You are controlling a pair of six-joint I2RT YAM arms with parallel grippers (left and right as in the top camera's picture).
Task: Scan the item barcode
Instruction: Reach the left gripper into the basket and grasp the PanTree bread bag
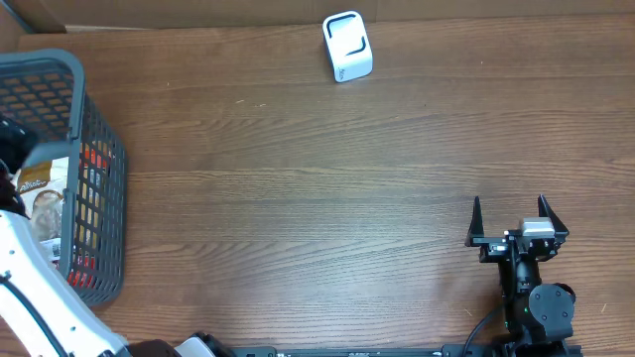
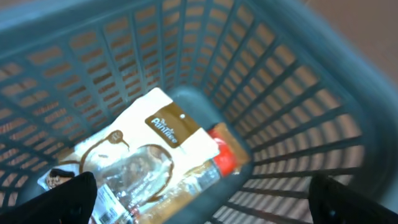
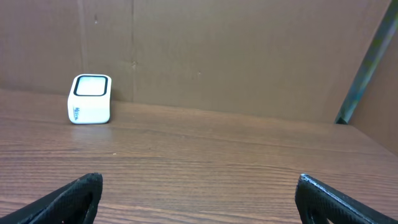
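Note:
A white and brown snack pouch point(image 2: 143, 149) with a clear window lies flat in the grey plastic basket point(image 2: 292, 93), with a red-capped item point(image 2: 224, 158) beside it. My left gripper point(image 2: 202, 190) hangs open just above the pouch, one finger on each side, holding nothing. From overhead the pouch point(image 1: 40, 188) shows inside the basket point(image 1: 99, 198) at the far left. The white barcode scanner point(image 1: 347, 47) stands at the back centre, and the right wrist view also shows the scanner point(image 3: 90, 99). My right gripper point(image 1: 509, 206) rests open at the front right, empty point(image 3: 199, 186).
Red and orange packages point(image 1: 91, 159) show through the basket's mesh. A brown cardboard wall point(image 3: 249, 56) runs behind the wooden table point(image 1: 298, 198). My white left arm point(image 1: 30, 288) reaches over the basket's near end.

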